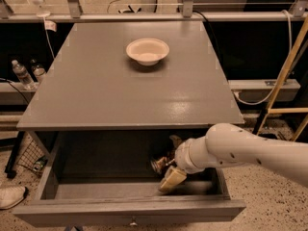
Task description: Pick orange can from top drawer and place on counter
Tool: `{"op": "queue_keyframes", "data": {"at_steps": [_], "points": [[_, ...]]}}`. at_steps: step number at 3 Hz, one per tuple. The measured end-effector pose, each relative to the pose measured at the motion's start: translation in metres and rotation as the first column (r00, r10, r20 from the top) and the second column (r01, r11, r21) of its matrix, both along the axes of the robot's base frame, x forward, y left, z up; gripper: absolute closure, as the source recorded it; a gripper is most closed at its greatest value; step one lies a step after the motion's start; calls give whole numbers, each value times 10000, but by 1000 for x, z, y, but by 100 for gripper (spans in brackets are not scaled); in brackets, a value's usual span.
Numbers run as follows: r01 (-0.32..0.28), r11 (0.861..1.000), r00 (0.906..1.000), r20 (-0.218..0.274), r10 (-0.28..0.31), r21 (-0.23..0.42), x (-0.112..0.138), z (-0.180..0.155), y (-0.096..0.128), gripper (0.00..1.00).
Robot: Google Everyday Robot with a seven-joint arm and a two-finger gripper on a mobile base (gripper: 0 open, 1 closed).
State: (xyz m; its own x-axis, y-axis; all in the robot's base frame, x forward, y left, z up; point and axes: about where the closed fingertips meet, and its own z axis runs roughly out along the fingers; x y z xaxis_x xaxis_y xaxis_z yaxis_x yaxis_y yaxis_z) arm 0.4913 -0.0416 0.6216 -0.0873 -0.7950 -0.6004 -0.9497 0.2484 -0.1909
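- Inside the open drawer, right of its middle, my gripper [167, 173] reaches down towards the dark floor, at the end of my smooth white rounded arm [240, 150], which comes in from the right edge of the view.
- The small shiny orange-brown metal can [160, 164] is in the drawer too, right against the upper left side of my gripper. Only part of the can shows.
- My gripper is wide open, not gripping the can.
- The wide, shallow grey wooden top drawer [130, 211] is pulled out towards the camera. Its flat front panel runs along the bottom of the view, with a small metal knob [133, 222] at the centre.
- Above the drawer lies the large flat grey counter [120, 95], slightly glossy, with a patch of light reflected near its front right.
- A round cream bowl [147, 51] sits on the counter towards the back, near the middle, well apart from the can.
- Two clear plastic water bottles [21, 74] stand on a low ledge to the left of the counter.
- A pale wooden ladder [284, 76] leans at the right.
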Motion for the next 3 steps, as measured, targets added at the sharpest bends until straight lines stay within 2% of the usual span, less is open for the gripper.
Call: {"op": "queue_keyframes", "data": {"at_steps": [1,3], "points": [[-34,10000,10000,15,34,-4,0,1,1,0],[-466,9987,9989,45,467,-190,2,1,13,0]]}}
